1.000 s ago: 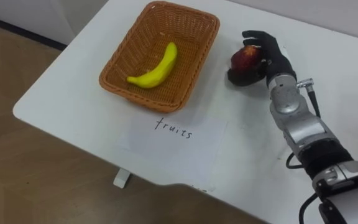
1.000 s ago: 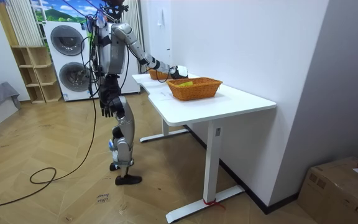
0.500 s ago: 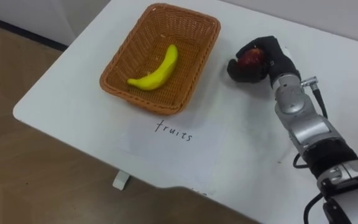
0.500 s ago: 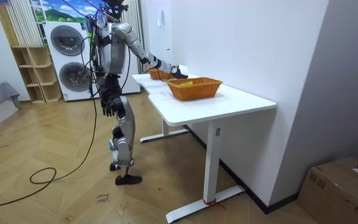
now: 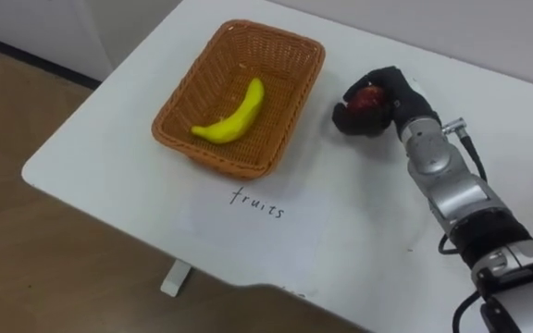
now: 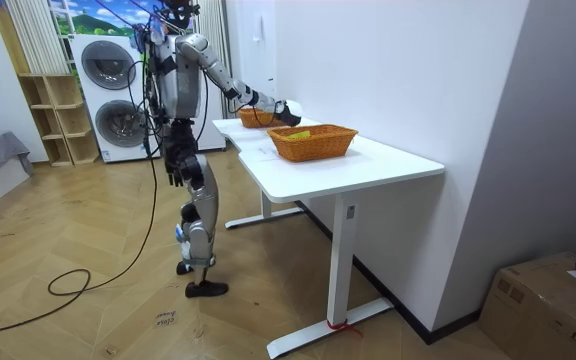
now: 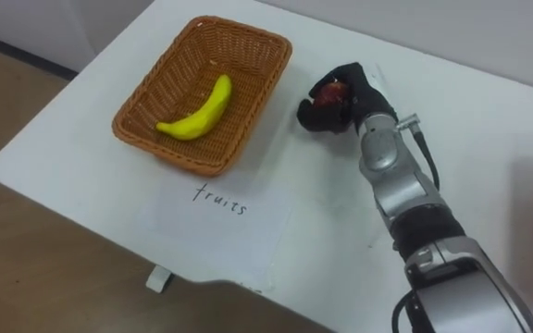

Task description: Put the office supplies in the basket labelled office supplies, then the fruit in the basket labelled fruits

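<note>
So the right hand (image 5: pixel 398 86), just right of the basket (image 5: pixel 213 158), is matte black; chunky silver forearm, thin black wrist cable.

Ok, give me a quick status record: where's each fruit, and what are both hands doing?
apple: held in the right hand, to the right of the basket
right hand: fingers curled round the apple, over the table
banana: lying inside the basket
paper sheet: on the table by the basket
left hand: hanging by the robot's side, room view
pending: apple not yet in basket
</note>
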`<state>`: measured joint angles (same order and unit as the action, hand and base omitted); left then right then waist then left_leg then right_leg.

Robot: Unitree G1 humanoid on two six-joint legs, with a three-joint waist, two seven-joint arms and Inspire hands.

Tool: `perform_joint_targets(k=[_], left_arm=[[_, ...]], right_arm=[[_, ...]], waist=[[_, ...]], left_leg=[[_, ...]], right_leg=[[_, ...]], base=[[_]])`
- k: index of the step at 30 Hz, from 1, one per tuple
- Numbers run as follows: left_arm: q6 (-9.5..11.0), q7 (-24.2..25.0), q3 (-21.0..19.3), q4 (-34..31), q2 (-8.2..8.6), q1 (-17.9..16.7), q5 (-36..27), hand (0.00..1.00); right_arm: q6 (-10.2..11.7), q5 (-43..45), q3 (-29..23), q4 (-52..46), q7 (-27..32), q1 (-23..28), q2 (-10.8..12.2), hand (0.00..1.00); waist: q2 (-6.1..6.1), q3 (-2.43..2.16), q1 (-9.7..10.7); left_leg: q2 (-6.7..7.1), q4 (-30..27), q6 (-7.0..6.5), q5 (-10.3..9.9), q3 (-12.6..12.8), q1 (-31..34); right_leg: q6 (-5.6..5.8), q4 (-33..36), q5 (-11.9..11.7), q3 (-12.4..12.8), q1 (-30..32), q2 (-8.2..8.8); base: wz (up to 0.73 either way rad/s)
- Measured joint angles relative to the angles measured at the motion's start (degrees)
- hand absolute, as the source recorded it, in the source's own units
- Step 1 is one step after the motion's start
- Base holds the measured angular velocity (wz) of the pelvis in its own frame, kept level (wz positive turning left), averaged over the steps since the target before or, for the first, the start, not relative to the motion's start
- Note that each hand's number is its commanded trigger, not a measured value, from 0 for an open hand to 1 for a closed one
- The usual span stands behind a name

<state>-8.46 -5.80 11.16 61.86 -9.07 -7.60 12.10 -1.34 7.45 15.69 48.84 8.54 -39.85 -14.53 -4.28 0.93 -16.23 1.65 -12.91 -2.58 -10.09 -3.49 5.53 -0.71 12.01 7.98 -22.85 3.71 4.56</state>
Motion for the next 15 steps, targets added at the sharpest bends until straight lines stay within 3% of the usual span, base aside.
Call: perform_joint_targets(k=[15], left_arm=[[-0.9,0.0,-5.5,-1.6,-0.56,-3.9,3.2,0.0]], right_arm=[[-0.5,0.2,-0.2,-11.1,-0.7,0.2,-0.4,1.0]], waist=[[-0.07,-0.29,1.3]], left_leg=[[0.02,1.3,0.03,0.0,0.0,-4.9]], right_leg=[[0.2,-0.5,0.0,0.5,-4.8,-0.29]], base=[[0.0]])
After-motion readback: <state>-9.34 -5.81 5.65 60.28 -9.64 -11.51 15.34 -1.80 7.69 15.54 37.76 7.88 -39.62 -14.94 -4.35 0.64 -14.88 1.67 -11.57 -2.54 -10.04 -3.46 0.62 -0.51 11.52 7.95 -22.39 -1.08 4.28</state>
